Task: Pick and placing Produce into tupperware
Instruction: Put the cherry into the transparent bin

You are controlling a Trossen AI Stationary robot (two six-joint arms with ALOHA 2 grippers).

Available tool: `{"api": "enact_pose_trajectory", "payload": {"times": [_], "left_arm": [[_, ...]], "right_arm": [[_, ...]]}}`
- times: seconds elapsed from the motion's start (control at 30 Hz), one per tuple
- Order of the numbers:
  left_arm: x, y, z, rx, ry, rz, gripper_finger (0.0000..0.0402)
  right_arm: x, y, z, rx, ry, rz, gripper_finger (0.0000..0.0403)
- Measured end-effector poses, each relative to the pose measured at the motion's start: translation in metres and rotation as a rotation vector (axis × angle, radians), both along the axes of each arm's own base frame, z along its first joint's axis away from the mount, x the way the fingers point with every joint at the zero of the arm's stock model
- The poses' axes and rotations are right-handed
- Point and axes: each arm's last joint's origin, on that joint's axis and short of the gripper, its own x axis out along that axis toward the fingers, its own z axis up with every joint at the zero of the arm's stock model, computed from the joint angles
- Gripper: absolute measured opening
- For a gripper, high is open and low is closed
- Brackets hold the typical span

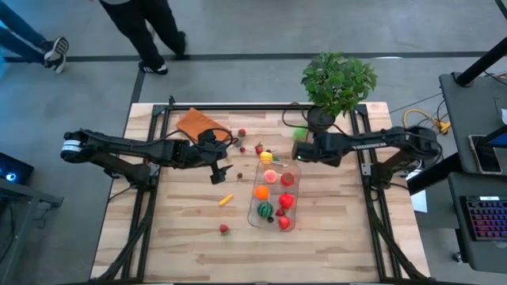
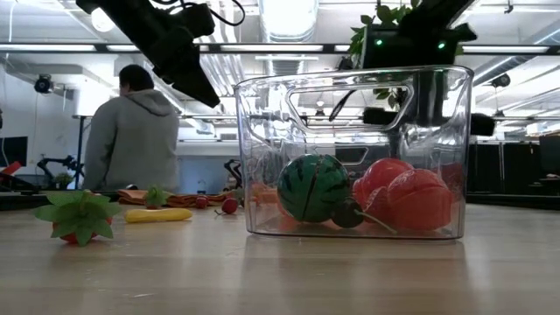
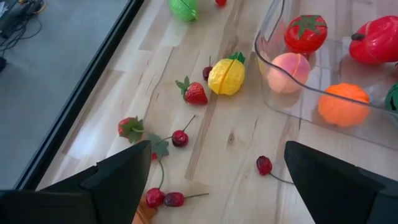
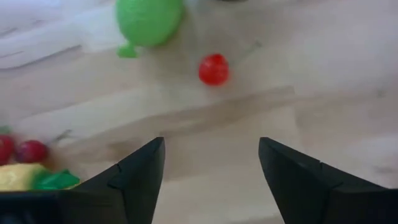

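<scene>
The left gripper [image 3: 214,180] is hovering with fingers spread wide and empty over loose cherries [image 3: 180,138] beside the tupperware [image 1: 273,198]. The right gripper [image 4: 211,171] is part open, holding nothing, above bare table [image 1: 333,237] near a green fruit [image 4: 149,20].

The bench [image 1: 182,237] is pale striped wood with black rails. The tub [image 1: 273,194] at centre frame is clear; in it lie an orange fruit [image 1: 261,192], a dark green striped melon [image 1: 264,210], a pink peach [image 1: 271,176] and red pieces [image 1: 285,202]. Behind it sits a yellow lemon [image 1: 266,157] with a green leaf and left of it a yellow-orange carrot [image 1: 226,200]. An orange-brown pad [image 1: 198,123] lies upper left, and a green plant [image 1: 337,79] stands upper right. Both arms are black.
</scene>
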Motion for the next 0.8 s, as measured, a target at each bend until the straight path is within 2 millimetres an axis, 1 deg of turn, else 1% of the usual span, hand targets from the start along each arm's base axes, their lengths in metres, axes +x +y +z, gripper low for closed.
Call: {"api": "enact_pose_trajectory", "payload": {"times": [0.1, 0.27, 0.57, 0.8], "left_arm": [[0.0, 0.0, 0.0, 0.001, -0.001, 0.002, 0.0351], [0.0, 0.0, 0.0, 0.001, -0.001, 0.003, 0.0351], [0.0, 0.0, 0.0, 0.0, -0.002, 0.004, 0.0351], [0.0, 0.0, 0.0, 0.0, -0.001, 0.004, 0.0351]], "right_arm": [[0.006, -0.009, -0.006, -0.015, 0.036, 0.007, 0.0248], [0.014, -0.022, -0.022, 0.005, 0.102, 0.001, 0.0244], [0.031, -0.033, -0.039, -0.005, 0.19, 0.026, 0.0237], [0.035, -0.038, -0.052, -0.018, 0.244, 0.012, 0.022]]}}
